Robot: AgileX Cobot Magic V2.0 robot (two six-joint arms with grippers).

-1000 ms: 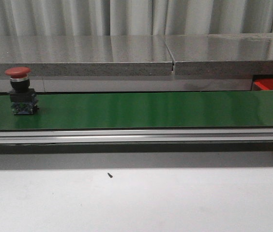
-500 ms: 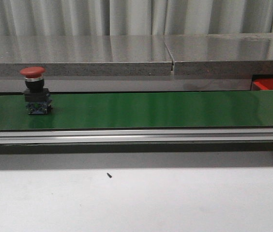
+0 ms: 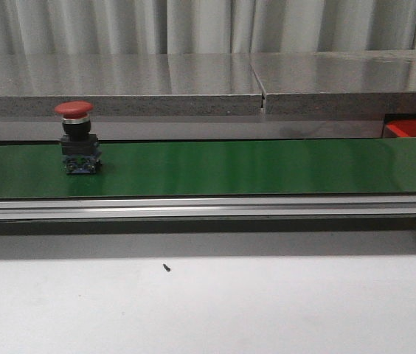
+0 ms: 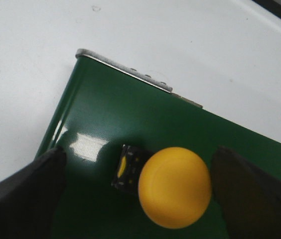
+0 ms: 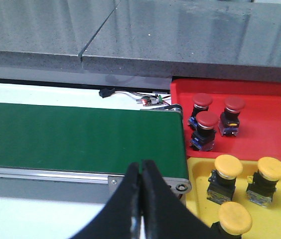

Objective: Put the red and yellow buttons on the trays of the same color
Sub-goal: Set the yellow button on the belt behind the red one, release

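A red button (image 3: 80, 137) stands on the green belt (image 3: 267, 166). The left pincer (image 4: 139, 186), spread, straddles a yellow button (image 4: 175, 186). The right pincer (image 5: 141, 172), pressed together, hovers beside the red tray (image 5: 265, 124) and yellow tray (image 5: 200, 199).

Front camera: faces forward across my green belt (image 3: 230, 168). Left wrist: close above the belt's left end. Right wrist: over its right end, trays included.

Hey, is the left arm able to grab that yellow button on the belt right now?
Probably yes. The yellow button stands on the green belt between the left gripper's open fingers, and nothing lies between them and it.
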